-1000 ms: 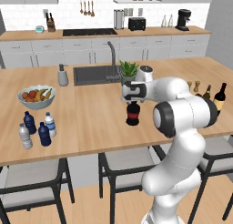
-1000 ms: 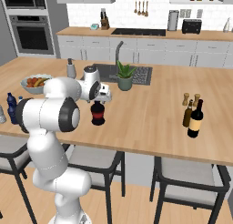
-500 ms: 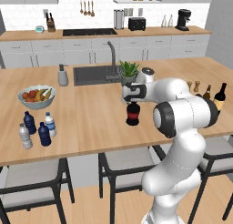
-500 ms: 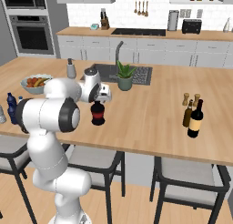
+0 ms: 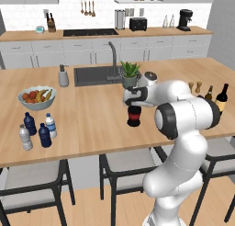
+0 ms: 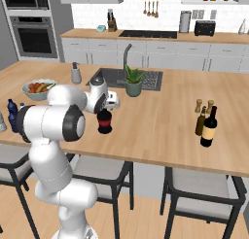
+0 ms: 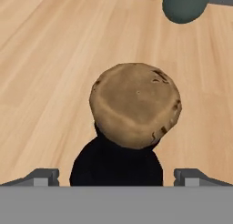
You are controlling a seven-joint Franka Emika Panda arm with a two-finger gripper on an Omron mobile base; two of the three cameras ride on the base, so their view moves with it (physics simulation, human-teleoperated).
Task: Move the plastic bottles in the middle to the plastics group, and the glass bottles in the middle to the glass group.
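The squat black bottle (image 5: pixel 134 116) with a red label stands upright mid-counter, also seen from the right (image 6: pixel 104 122). My gripper (image 5: pixel 133 104) hangs straight over its neck, open. In the hand view its black shoulder sits between my fingertips (image 7: pixel 44 176), which stand wide apart on either side without touching it. The plastics group (image 5: pixel 37 130) of navy and clear small bottles clusters at the counter's front left. The glass group, an amber bottle (image 6: pixel 200 121) and a dark wine bottle (image 6: pixel 210 128), stands at the right.
A fruit bowl (image 5: pixel 36 97) sits behind the plastic bottles. A potted plant (image 5: pixel 130 75) stands just beyond my gripper, by the sink (image 5: pixel 94 75). Two wooden pepper mills (image 5: pixel 195 87) stand behind the glass group. Stools line the counter's front edge.
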